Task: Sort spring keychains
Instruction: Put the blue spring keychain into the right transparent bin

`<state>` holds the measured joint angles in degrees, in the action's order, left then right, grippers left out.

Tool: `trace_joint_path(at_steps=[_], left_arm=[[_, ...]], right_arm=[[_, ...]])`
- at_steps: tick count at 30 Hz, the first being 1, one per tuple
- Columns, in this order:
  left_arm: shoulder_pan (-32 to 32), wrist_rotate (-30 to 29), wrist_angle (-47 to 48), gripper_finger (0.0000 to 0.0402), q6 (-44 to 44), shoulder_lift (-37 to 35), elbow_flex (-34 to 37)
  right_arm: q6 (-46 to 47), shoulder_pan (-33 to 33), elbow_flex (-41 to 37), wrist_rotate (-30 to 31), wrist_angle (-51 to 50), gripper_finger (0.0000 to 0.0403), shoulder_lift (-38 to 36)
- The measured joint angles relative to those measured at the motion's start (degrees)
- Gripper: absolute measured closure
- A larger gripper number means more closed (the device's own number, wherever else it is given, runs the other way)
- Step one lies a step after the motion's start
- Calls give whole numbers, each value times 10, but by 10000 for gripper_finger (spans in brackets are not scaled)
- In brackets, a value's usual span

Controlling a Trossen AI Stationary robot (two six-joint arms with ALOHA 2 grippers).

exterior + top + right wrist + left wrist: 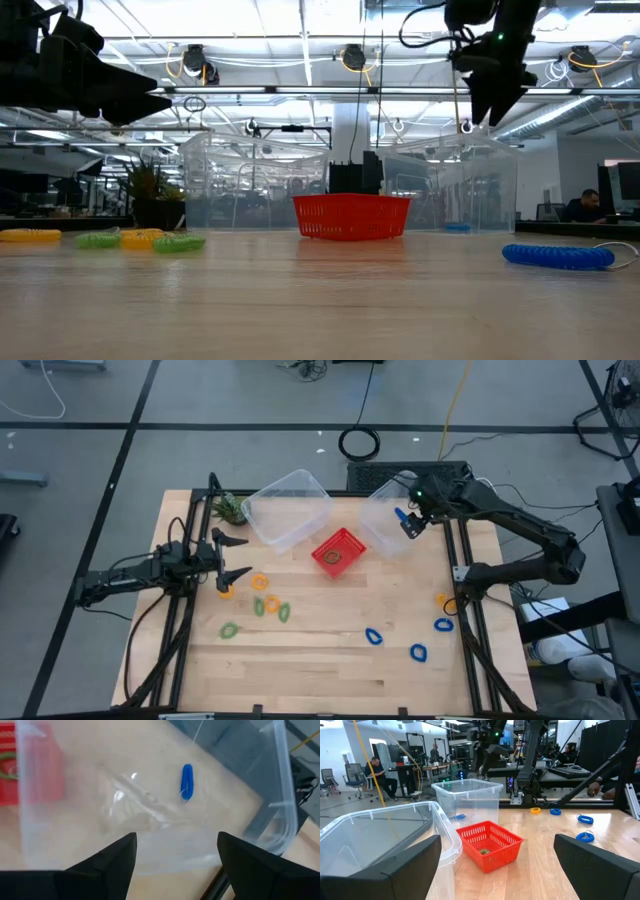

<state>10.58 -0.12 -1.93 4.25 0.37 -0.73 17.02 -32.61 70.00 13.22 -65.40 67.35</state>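
Observation:
Spring keychains lie flat on the table: orange, yellow and green ones toward the left, blue ones and an orange one toward the right. A green one lies in the red basket. One blue keychain lies on the floor of the right clear bin. My right gripper is open and hovers above that bin, pointing down into it. My left gripper is open and raised over the table's left part, just beyond an orange keychain, facing the bins.
A second clear bin stands left of the red basket near the far edge. A small green plant sits at the far left corner. Bare wood fills the near middle of the table. People sit in the room beyond the table.

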Motion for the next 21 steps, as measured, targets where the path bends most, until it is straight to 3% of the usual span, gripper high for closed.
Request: trace_joint_path(at_steps=[12, 21], left_arm=[[0, 0, 0, 7, 0, 0, 0], [0, 0, 0, 7, 0, 0, 0]], right_arm=[[150, 128, 0, -15, -90, 138, -45], [237, 271, 0, -31, -100, 138, -62]])
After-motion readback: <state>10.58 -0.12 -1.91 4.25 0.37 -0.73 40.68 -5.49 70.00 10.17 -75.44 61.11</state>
